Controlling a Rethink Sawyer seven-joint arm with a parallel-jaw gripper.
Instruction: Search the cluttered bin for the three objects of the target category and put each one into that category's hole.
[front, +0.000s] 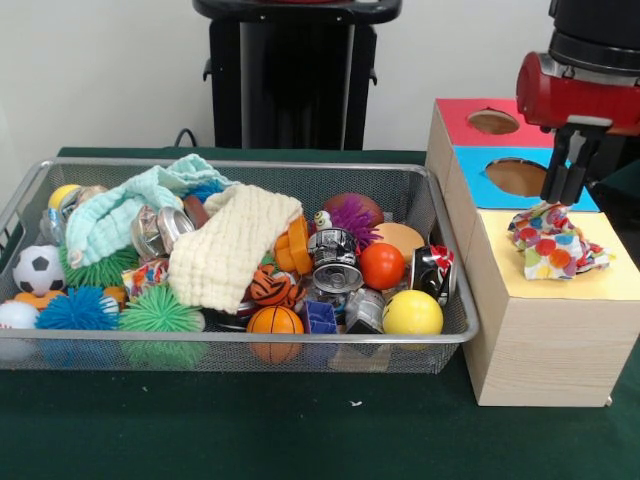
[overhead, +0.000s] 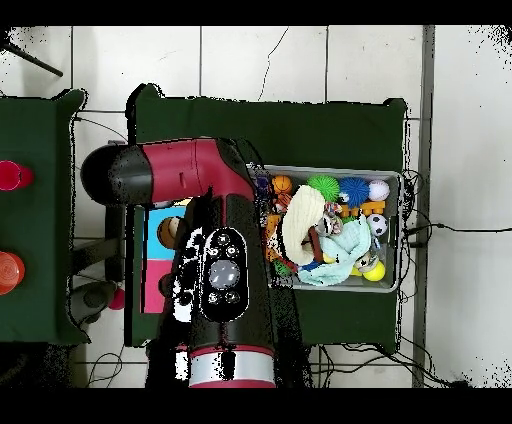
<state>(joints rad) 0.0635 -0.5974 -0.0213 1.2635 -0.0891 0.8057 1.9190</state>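
Gripper fingers narrowly set, their tips touching the top of a spotted cloth lying on the yellow section of the wooden box; whether they pinch it cannot be told. Blue hole partly hidden behind them. Overhead, the arm covers part of the box. Wire bin alongside holds balls, cans and a cream cloth.

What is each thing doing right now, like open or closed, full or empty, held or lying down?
gripper: hangs over the box's yellow part, fingers close together at the spotted cloth; grip unclear.
spotted cloth: crumpled on the yellow top.
wooden box: upright beside the bin.
red hole: open.
blue hole: open.
wire bin: full of toys.
cream cloth: draped over the pile.
green cloth: bunched at the back.
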